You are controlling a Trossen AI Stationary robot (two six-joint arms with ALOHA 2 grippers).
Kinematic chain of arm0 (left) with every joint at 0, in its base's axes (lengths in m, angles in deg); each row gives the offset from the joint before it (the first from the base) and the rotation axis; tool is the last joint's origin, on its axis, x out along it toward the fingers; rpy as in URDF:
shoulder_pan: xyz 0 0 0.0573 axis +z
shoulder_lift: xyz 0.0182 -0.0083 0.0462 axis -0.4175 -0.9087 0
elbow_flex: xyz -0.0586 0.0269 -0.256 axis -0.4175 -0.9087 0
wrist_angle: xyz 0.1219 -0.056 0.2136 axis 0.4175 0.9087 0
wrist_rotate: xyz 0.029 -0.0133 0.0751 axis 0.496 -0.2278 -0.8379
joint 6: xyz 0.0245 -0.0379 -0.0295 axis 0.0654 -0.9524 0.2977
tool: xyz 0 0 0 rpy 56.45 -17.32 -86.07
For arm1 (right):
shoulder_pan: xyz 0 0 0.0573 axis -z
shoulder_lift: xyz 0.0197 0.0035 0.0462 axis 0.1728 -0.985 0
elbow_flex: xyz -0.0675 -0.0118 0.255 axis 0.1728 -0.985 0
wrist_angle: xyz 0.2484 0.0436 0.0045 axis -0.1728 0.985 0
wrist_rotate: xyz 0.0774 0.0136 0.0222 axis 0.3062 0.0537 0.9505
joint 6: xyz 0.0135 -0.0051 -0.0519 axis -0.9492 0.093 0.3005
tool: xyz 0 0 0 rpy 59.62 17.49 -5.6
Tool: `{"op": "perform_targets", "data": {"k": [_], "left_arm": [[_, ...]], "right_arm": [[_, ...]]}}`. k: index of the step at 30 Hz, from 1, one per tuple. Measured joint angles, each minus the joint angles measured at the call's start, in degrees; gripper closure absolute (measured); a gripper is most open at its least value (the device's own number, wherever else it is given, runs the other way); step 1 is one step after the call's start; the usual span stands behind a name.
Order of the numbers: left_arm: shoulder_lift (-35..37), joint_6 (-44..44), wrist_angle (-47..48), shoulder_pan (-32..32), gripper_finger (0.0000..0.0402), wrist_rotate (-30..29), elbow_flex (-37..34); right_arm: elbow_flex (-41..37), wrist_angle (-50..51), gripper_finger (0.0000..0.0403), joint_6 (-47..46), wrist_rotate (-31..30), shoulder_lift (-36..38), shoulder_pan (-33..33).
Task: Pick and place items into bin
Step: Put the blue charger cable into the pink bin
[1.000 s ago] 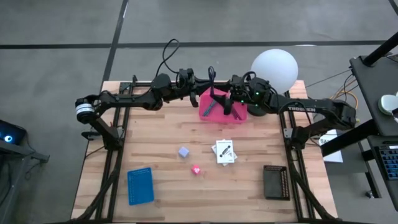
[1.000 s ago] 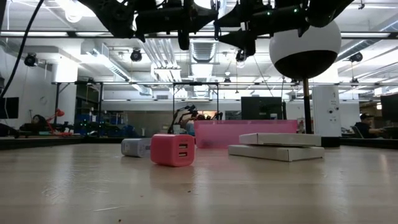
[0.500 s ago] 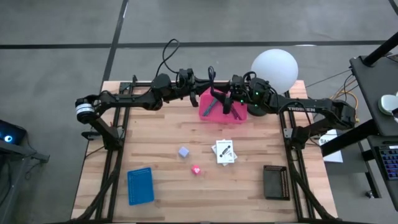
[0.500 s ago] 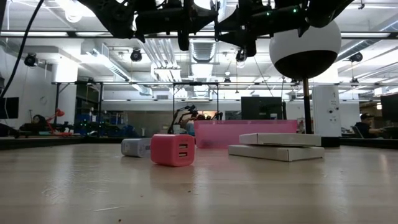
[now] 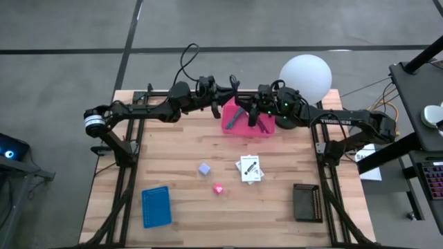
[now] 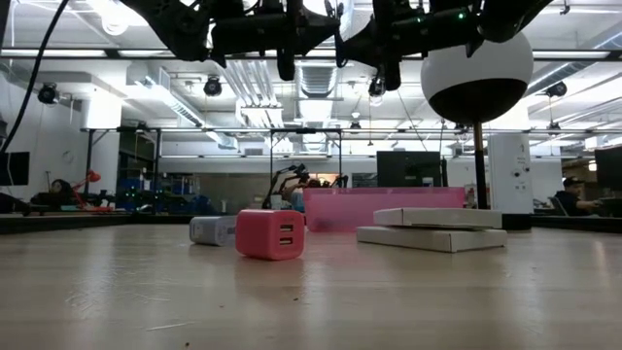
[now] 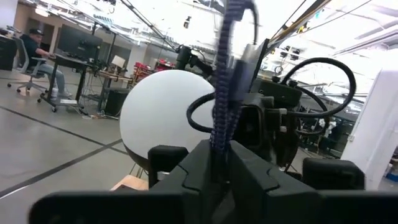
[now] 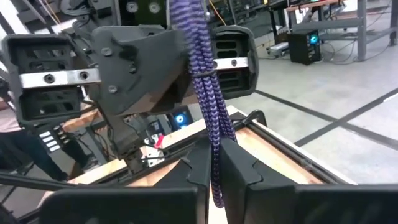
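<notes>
Both my grippers are high over the pink bin [image 5: 247, 123] at the table's far middle, facing each other. My left gripper [image 5: 223, 99] and my right gripper [image 5: 250, 105] are both shut on the purple cord [image 5: 234, 86], which loops between them. A greyish long tool [image 5: 235, 116] lies in the bin. The lavender cube [image 5: 204, 168], the tiny pink piece [image 5: 218, 189] and the white card with black print [image 5: 250, 168] lie flat on the table's middle, away from both grippers. My left gripper pinches the purple cord [image 7: 219, 127] between its two shut fingers; the cord runs out past the fingertips toward the other gripper. The cord is lifted clear of the table and bin. My right gripper pinches the purple cord [image 8: 210, 118] between its two shut fingers, the fingers lying across the cord. A short end [image 8: 216, 190] hangs beyond the fingers, and the cord is clear of the bin.
A white sphere [image 5: 305, 76] stands at the far right, close behind my right arm. A blue flat piece [image 5: 156, 206] lies near left, and a black box [image 5: 306, 202] near right. In the low view the pink piece [image 6: 269, 234] stands before the bin [image 6: 384, 207].
My right gripper has shut on the cord over the bin, with the cord now held between both grippers. The things on the table have stayed where they were.
</notes>
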Motion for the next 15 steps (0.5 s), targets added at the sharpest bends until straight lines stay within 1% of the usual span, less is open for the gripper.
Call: {"op": "perform_targets", "data": {"k": [5,9,12,15], "left_arm": [[0.00,-0.02,0.26,0.00,0.0315,2.09,-0.63],[0.00,-0.01,0.89,0.04,0.0276,2.58,-1.38],[0.27,-0.01,1.43,0.28,0.0255,2.68,-1.61],[0.94,-0.01,2.69,0.68,0.0243,2.75,-1.74]], "right_arm": [[0.00,2.72,0.0393,-1.03,-0.26,0.66,0.04],[0.00,6.42,0.0394,-2.11,-0.36,0.97,0.13],[0.00,9.47,0.0394,-3.56,-0.51,1.01,0.20],[0.00,13.15,0.0394,-5.56,-1.31,1.08,0.31]]}}
